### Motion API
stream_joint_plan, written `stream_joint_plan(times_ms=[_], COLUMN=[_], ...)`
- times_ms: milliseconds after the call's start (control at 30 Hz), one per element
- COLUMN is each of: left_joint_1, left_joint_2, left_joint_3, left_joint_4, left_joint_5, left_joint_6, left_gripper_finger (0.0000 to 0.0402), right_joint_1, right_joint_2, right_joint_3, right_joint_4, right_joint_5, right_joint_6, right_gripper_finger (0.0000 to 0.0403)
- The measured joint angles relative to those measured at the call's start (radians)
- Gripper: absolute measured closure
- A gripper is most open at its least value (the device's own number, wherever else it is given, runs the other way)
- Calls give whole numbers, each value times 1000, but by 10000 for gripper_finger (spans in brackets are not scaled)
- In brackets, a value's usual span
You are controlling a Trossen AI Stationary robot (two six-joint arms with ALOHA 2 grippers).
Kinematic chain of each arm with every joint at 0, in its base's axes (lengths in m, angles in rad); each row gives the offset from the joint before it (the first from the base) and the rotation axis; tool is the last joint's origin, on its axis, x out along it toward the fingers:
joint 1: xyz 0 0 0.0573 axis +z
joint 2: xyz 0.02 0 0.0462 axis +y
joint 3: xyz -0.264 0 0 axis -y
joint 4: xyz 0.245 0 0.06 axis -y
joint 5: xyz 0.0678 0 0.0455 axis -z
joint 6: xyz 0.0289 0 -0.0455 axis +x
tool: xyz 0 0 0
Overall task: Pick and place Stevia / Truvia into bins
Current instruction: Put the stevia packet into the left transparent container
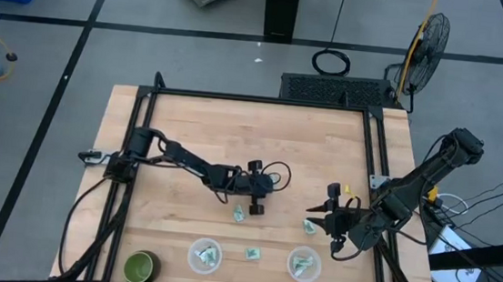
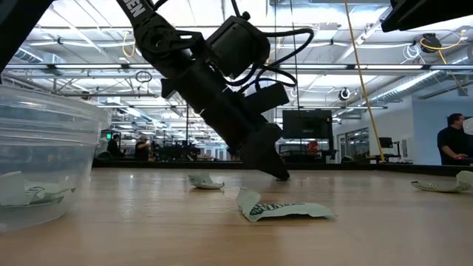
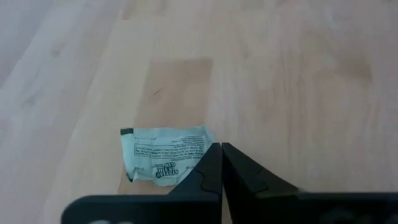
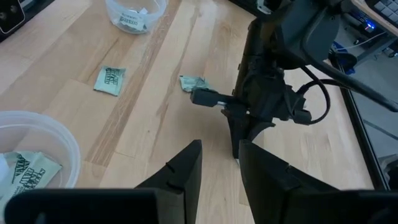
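Note:
My left gripper (image 1: 256,207) (image 3: 221,148) is shut, its fingertips down at the table (image 2: 281,176) right at one end of a crumpled pale green Stevia packet (image 3: 165,155) (image 1: 239,214). Another packet (image 1: 253,253) lies flat between the two translucent bins (image 1: 193,247) (image 1: 291,257), and both bins hold packets. A third packet (image 1: 310,226) lies by my right gripper (image 1: 320,216), which hovers open (image 4: 221,149) to the right of the left arm and beyond the right bin (image 4: 37,134). My left gripper points its shut fingers (image 3: 208,163) slantwise down at the table, beside the packet's end (image 3: 202,144). One fingertip overlaps that edge in the left wrist view; I cannot tell whether it touches the paper. The packet lies on the table.
A round green cup (image 1: 140,265) stands at the near left corner. A small yellow scrap (image 1: 348,190) lies beyond the right gripper. A black frame (image 1: 255,100) borders the wooden table. Bare wood lies across the far half.

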Motion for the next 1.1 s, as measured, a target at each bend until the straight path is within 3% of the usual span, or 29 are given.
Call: stream_joint_plan(times_ms=[300,767,1100], left_joint_1=[1,-1,-1], left_joint_2=[-44,-43,-13], left_joint_3=[0,0,1], left_joint_4=[5,-63,-42], left_joint_5=[-8,-22,-57], left_joint_6=[-23,-56,-22], left_gripper_finger=[368,237,227], right_joint_1=[0,0,0], right_joint_2=[0,0,0], right_joint_3=[0,0,-6], right_joint_4=[2,2,13], right_joint_5=[-3,-4,-4], right_joint_6=[0,0,0], right_gripper_finger=[303,303,303])
